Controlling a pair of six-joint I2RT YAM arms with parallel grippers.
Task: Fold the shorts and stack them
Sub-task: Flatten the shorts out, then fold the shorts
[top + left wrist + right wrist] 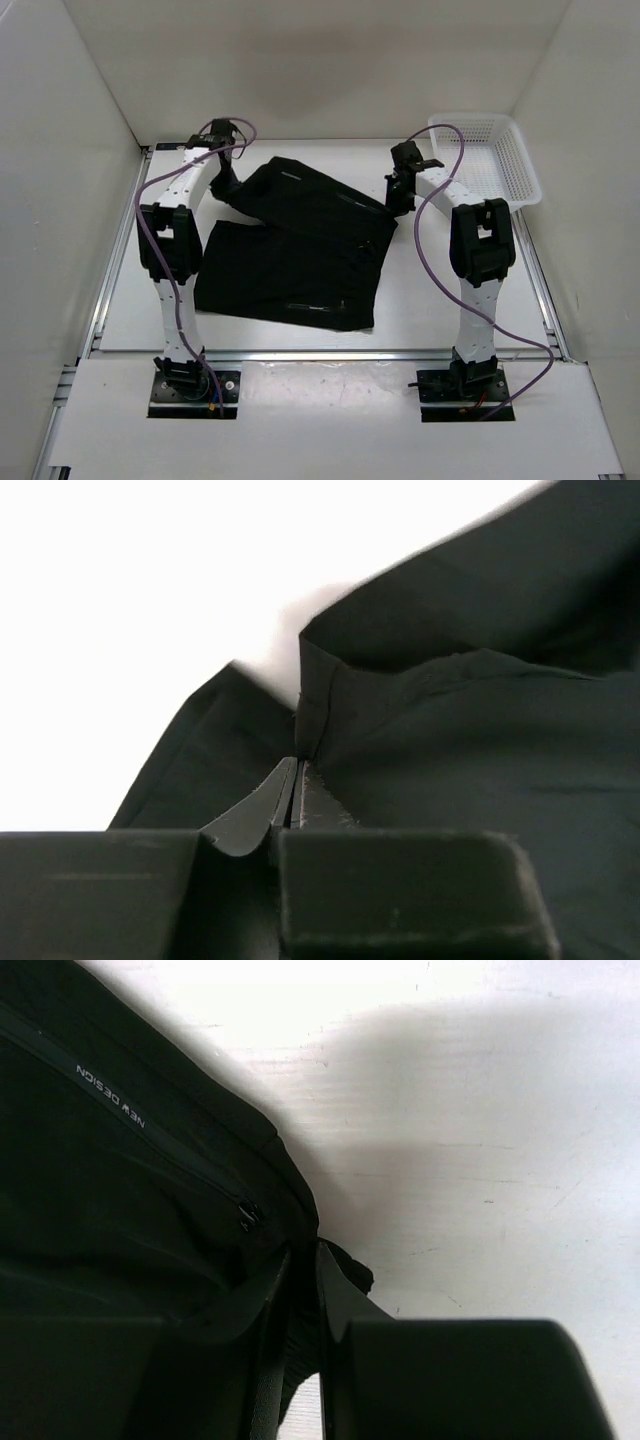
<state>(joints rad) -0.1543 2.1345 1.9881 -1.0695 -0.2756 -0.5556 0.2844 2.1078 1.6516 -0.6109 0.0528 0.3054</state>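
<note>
The black shorts (295,250) lie spread on the white table, with their far left end lifted. My left gripper (225,185) is shut on the shorts' far left edge; in the left wrist view its gripper (297,770) pinches a fold of the shorts (470,740). My right gripper (400,195) is shut on the far right edge by a zip pocket; in the right wrist view the gripper (303,1260) clamps the hem of the shorts (120,1190), which carry small white lettering.
A white mesh basket (490,155) stands at the back right corner of the table (430,300). White walls enclose the table on three sides. Purple cables run along both arms.
</note>
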